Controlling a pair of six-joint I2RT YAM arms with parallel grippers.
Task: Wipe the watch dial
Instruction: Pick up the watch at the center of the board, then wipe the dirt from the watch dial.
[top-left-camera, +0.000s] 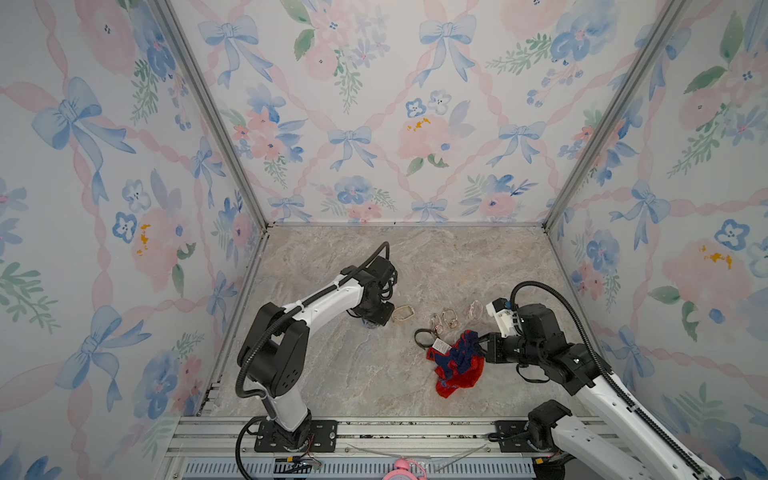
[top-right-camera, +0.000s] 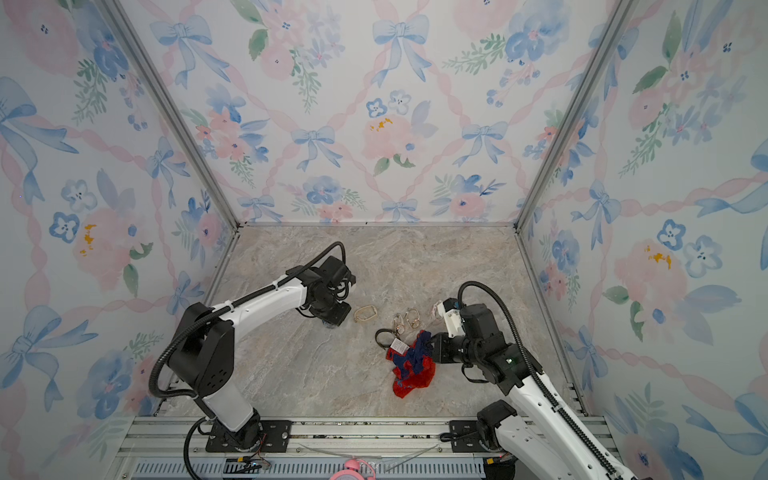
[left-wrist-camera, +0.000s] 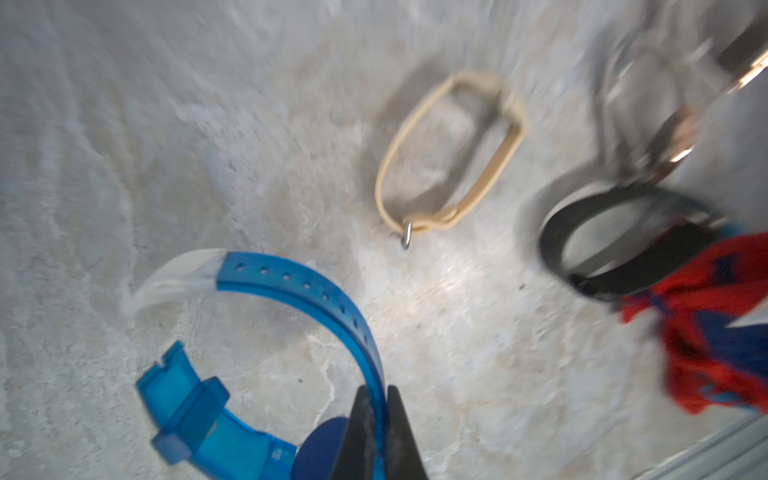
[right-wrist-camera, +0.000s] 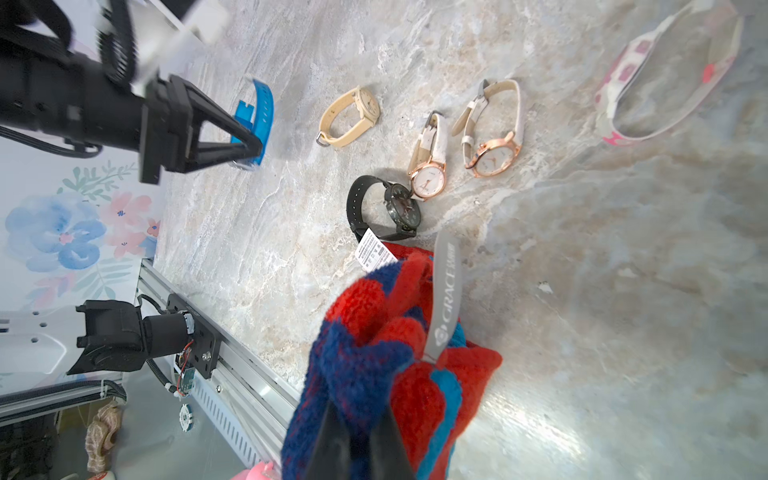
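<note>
A translucent blue watch (left-wrist-camera: 291, 286) is held up off the marble floor at the left of the group, its dark blue round case (left-wrist-camera: 320, 444) partly hidden behind my fingers. My left gripper (left-wrist-camera: 377, 390) is shut on its strap near the case; the right wrist view shows the same grip (right-wrist-camera: 253, 147) on the blue watch (right-wrist-camera: 259, 108). In both top views this watch is mostly hidden under the left gripper (top-left-camera: 370, 322). My right gripper (right-wrist-camera: 357, 411) is shut on a bunched red and blue cloth (right-wrist-camera: 395, 340), which hangs onto the floor (top-left-camera: 457, 365) right of centre.
Between the arms lie a beige watch (right-wrist-camera: 349, 116), a black watch (right-wrist-camera: 382, 208), two rose-gold watches with pale straps (right-wrist-camera: 428, 158) (right-wrist-camera: 494, 129), and a pink-patterned band (right-wrist-camera: 665, 75). Floral walls close three sides. An aluminium rail (top-left-camera: 374, 432) runs along the front.
</note>
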